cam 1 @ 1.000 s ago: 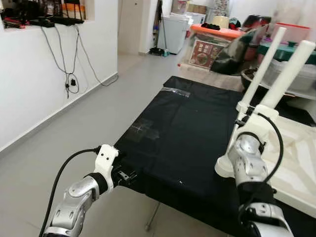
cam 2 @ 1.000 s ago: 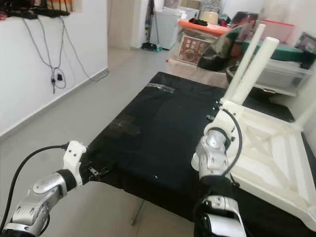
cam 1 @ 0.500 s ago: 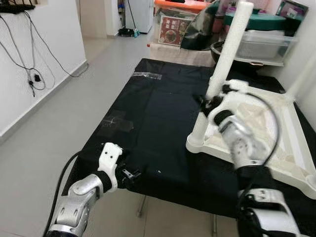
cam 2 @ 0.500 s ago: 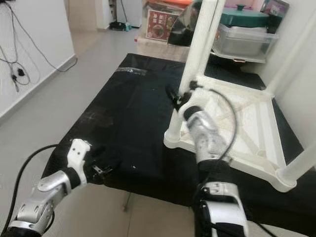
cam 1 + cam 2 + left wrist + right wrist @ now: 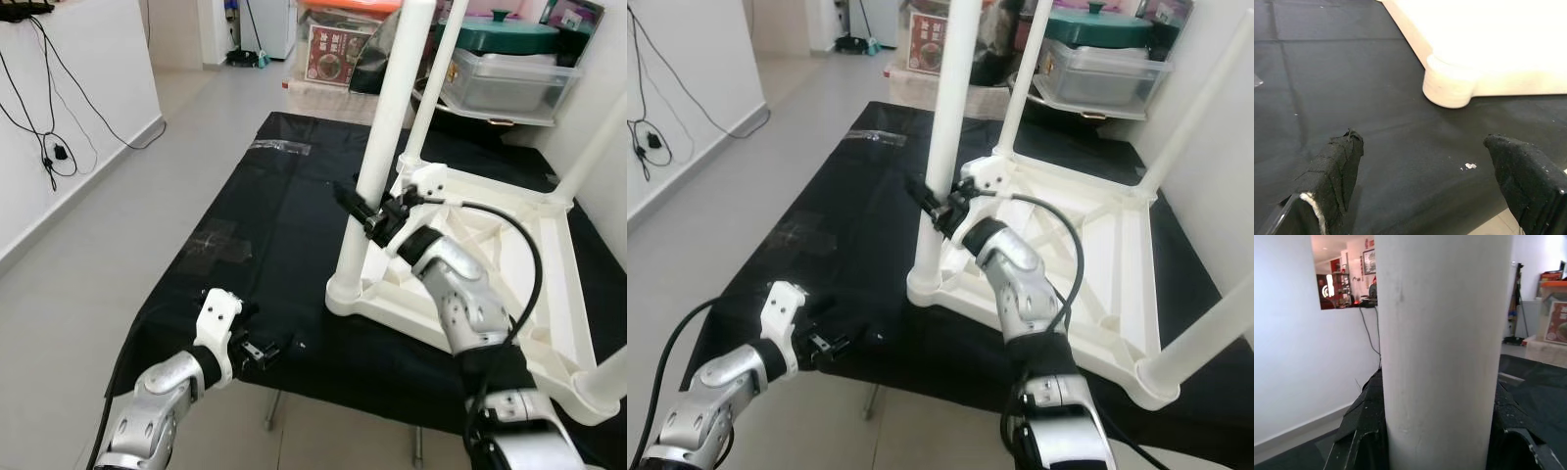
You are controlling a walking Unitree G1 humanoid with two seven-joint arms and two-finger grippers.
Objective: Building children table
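A white children's table [image 5: 549,257] lies upside down on a work table draped in black cloth [image 5: 284,206], its legs pointing up. My right gripper [image 5: 364,210] is shut on the near-left leg [image 5: 388,117], low on the post above the corner. In the right wrist view the white leg [image 5: 1442,333] stands between the black fingers [image 5: 1364,431]. My left gripper [image 5: 265,350] hovers open over the front left edge of the cloth. The left wrist view has its fingers [image 5: 1334,166] spread apart, nothing between them, facing the table's corner foot [image 5: 1449,88].
Clear bins and a green-lidded pot [image 5: 505,59] are stacked behind the work table. Grey floor [image 5: 108,235] runs along the left, beside a white wall with hanging cables [image 5: 49,147]. Tape patches [image 5: 220,243] mark the cloth.
The camera has swung right and down, bringing the white table toward the centre. My right gripper has gone from beside the near-left leg to shut around it. The left gripper stays at the cloth's edge.
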